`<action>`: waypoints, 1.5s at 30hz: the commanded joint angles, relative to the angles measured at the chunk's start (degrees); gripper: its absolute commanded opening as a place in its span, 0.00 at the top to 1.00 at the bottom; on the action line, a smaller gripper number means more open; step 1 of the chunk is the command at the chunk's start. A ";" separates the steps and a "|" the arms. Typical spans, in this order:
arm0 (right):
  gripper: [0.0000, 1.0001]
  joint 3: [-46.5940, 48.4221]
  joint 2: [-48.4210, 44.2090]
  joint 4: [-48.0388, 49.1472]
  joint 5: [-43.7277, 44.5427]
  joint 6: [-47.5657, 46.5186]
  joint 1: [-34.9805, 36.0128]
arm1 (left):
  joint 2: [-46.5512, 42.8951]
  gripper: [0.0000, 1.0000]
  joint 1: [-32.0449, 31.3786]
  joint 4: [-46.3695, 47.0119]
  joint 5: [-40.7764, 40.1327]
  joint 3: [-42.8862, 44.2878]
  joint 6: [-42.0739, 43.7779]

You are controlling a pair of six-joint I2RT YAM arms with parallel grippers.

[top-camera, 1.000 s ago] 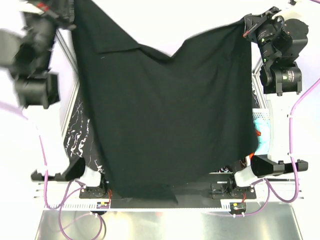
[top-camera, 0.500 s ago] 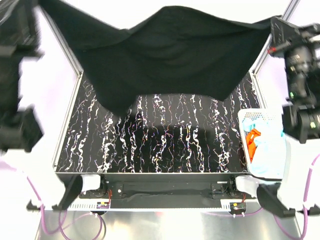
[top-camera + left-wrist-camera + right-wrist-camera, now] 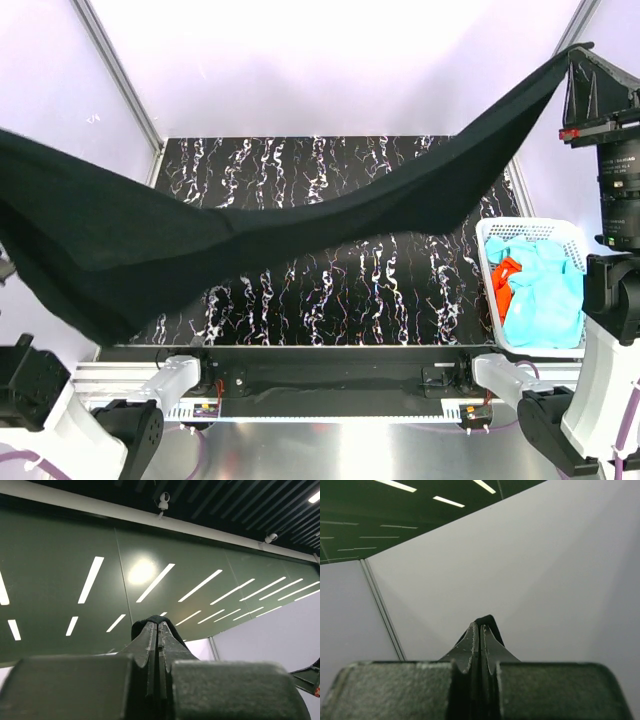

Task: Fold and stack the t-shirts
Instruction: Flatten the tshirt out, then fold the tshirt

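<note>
Both arms are reaching high, left pincer [image 3: 158, 630] and right pincer [image 3: 480, 630] each clenching the black t-shirt [image 3: 300, 225] (sagging between them).

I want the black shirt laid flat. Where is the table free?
The marbled table shows bare from its left edge to the white basket; the black t-shirt hangs above it. Crowded only at the right: the basket is stuffed with shirts.

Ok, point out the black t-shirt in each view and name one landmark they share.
Top external: black t-shirt hangs stretched across the picture, lower left to upper right.
Left wrist: small bunch of it pinched in the left gripper, centre.
Right wrist: a tip of it pinched in the right gripper, centre.
Shared landmark: the pale enclosure wall.
</note>
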 commanded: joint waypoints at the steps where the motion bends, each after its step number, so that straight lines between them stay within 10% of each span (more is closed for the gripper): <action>1: 1.00 1.69 2.59 2.65 -0.51 0.09 0.77 | 2.35 1.00 0.21 0.93 -4.53 -2.23 -0.30; 19: 1.00 -15.54 31.23 12.65 2.48 -3.51 0.68 | 30.70 1.00 2.21 3.02 -0.77 -37.04 9.11; 32: 1.00 8.25 69.36 11.09 7.31 -7.47 -1.07 | 65.25 1.00 5.74 4.44 4.60 -24.40 5.34; 45: 1.00 17.42 81.16 4.94 7.05 -5.10 -2.13 | 71.26 1.00 7.94 11.28 11.53 -25.68 -10.91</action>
